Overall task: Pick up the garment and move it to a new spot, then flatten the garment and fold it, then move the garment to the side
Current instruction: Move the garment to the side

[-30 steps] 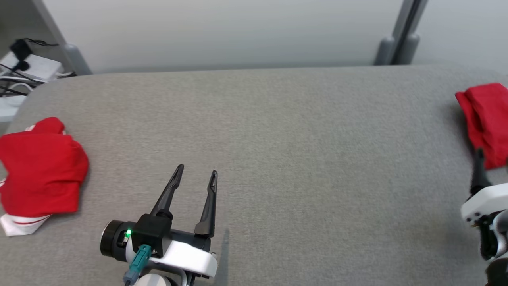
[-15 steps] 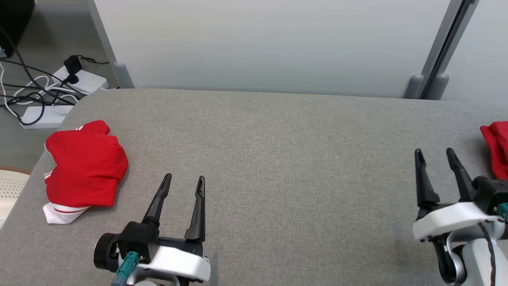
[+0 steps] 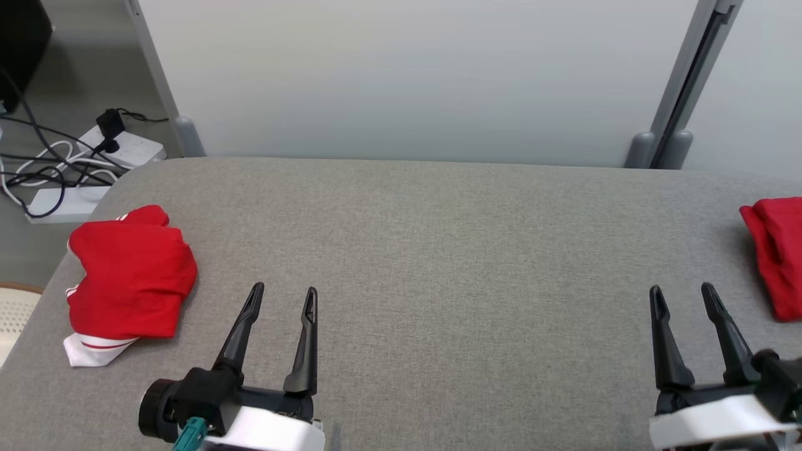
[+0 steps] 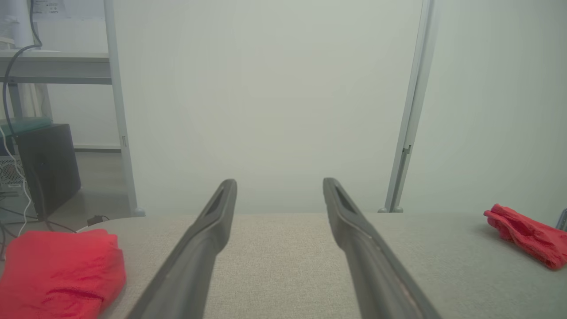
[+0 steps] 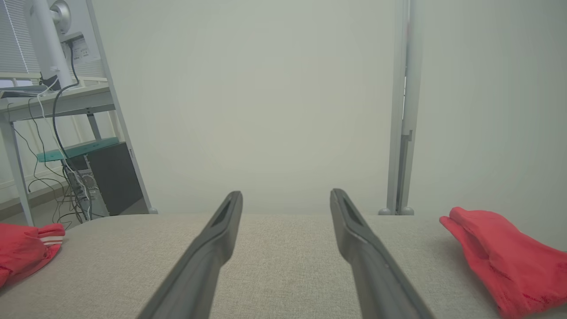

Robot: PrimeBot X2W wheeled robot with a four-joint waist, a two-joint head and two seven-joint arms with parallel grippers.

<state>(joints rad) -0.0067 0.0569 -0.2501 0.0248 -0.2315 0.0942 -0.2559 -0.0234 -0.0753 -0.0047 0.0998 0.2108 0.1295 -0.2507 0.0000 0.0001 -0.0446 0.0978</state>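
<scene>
**Spotter:** Which garment are you going for?

**Operator:** I take it to be the crumpled garment [image 3: 128, 275]. It lies near the left end of the desk [image 3: 438, 238], to the left of my left end effector [image 3: 284, 291] and apart from it. A second garment [image 3: 774, 257], also red, sits at the far right edge. It's a narrow bundle that looks folded already, so I judge it needs nothing more.

**Spotter:** And the end effectors?

**Operator:** Both are spread wide and empty. My right end effector [image 3: 682, 290] is near the second garment, on its left, and not touching it. Both point away from me toward the wall.

**Spotter:** How does the heap lie?

**Operator:** Its long axis runs roughly from the far edge toward me, leaning a little. The white striped hem [image 3: 94, 351] pokes out at the near-left corner, toward my side of the desk. A sliver of stripe shows at the far end too. I can't tell collar from waist in that heap.

**Spotter:** So how will you take it?

**Operator:** I'd swing the left arm over and come down on the raised red hump rather than the thin hem. I'd pinch enough layers for it to lift as one piece. Then I'd carry it to the bare middle of the desk, where I expect both arms can reach, before spreading it. The risk I see is catching only the top layer and dragging the rest off the left edge, which is close.
</scene>
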